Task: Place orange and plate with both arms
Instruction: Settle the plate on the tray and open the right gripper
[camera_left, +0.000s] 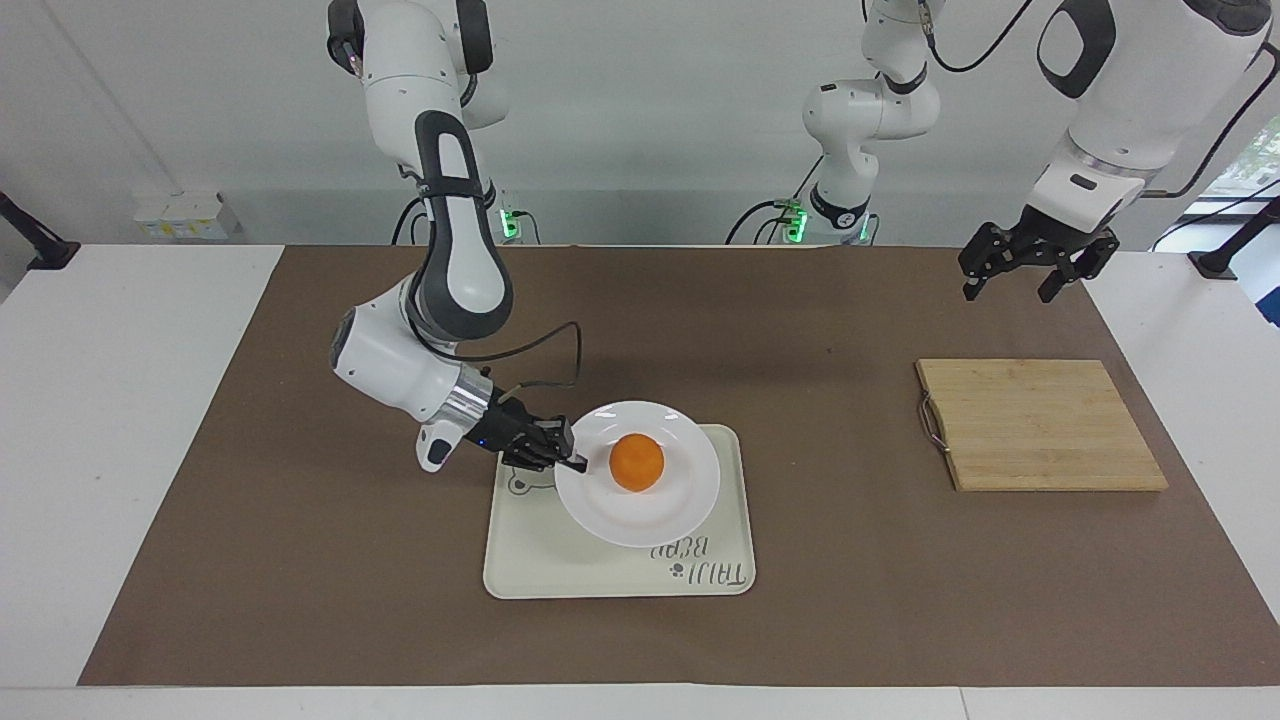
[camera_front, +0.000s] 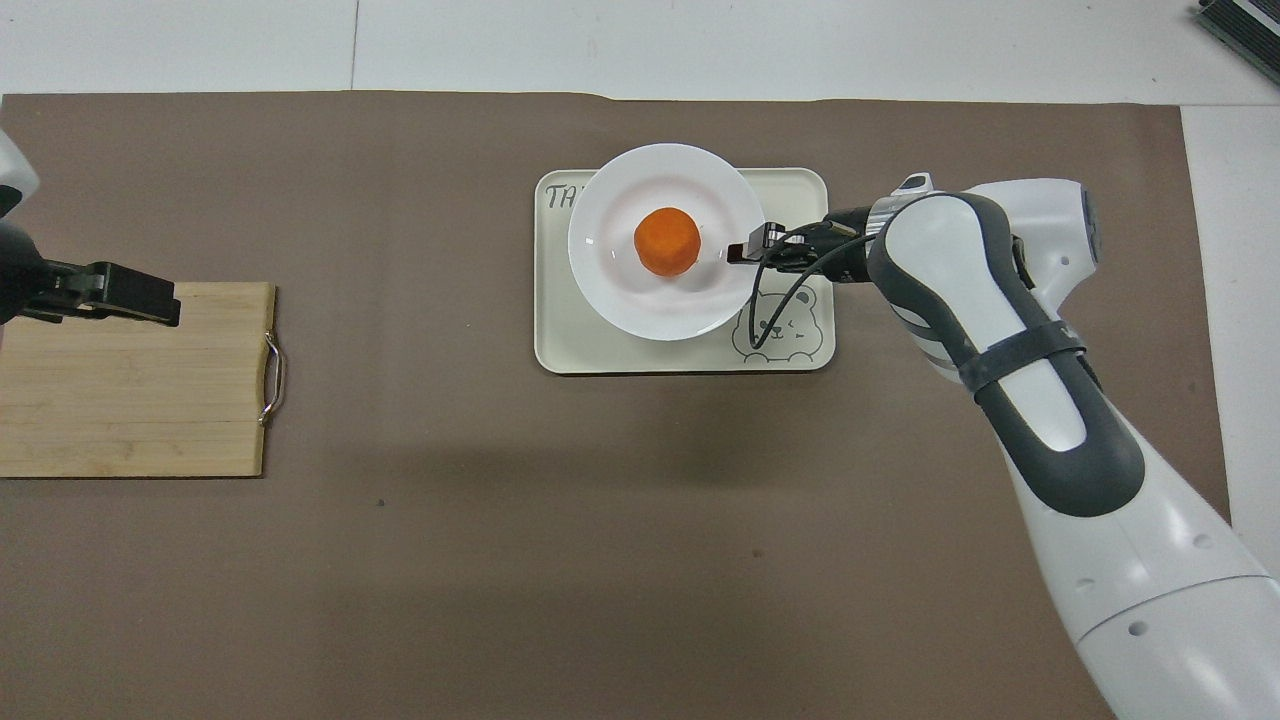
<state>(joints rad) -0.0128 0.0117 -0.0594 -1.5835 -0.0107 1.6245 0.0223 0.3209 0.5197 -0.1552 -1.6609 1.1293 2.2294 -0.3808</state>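
The white plate (camera_left: 660, 512) carries the orange (camera_left: 637, 462) at its middle. My right gripper (camera_left: 572, 461) is shut on the plate's rim, on the side toward the right arm's end of the table, and holds the plate over the cream bear-print tray (camera_left: 540, 572). In the overhead view the plate (camera_front: 620, 292), with the orange (camera_front: 667, 241) on it, covers much of the tray (camera_front: 640, 357), with the right gripper (camera_front: 742, 250) at its rim. My left gripper (camera_left: 1010, 290) is open and empty, waiting in the air over the mat by the wooden cutting board (camera_left: 1040, 425).
The cutting board (camera_front: 130, 390), with a metal handle, lies at the left arm's end of the table, and the left gripper (camera_front: 150, 298) shows over its edge. A brown mat (camera_left: 300, 560) covers the table.
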